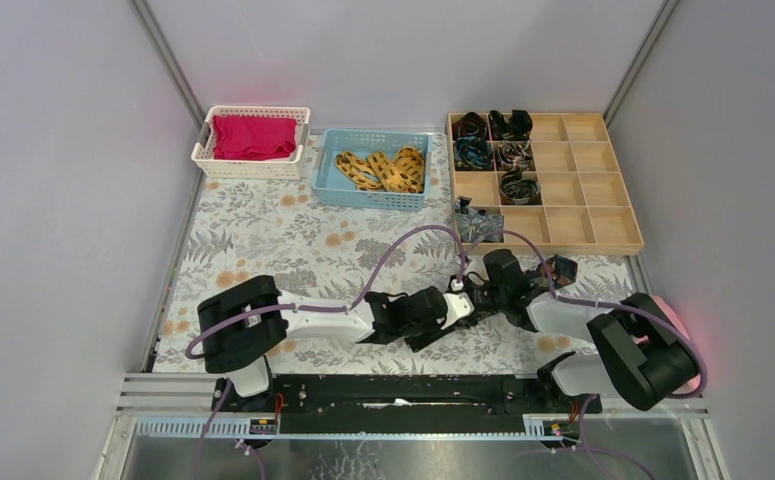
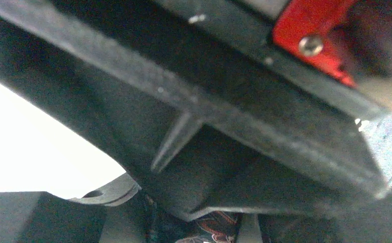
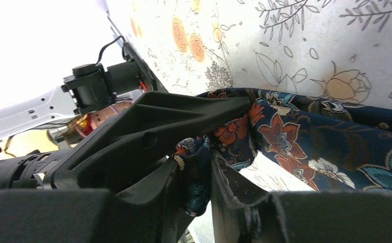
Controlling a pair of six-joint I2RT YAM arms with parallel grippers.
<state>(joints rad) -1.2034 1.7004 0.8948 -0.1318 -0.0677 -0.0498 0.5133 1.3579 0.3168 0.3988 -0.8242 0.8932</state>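
Note:
A dark blue cloth with red and white flowers (image 3: 305, 136) hangs over the flower-printed table cover. My right gripper (image 3: 204, 167) is opening around a bunched fold of it. Both arms meet near the table's middle, the right gripper (image 1: 485, 285) tip to tip with the left gripper (image 1: 460, 303). In the right wrist view a black finger of the left gripper (image 3: 183, 111) reaches the cloth's edge. The left wrist view is almost filled by the right arm's black body; a sliver of the cloth (image 2: 215, 227) shows in the narrow gap of the left gripper (image 2: 209, 223).
At the back stand a white basket (image 1: 203, 150) with red cloth (image 1: 251, 137) and a blue basket (image 1: 325, 180) with yellow patterned bands (image 1: 383, 168). A wooden divider tray (image 1: 603, 215) at the back right has rolled dark items (image 1: 493, 150) in several cells.

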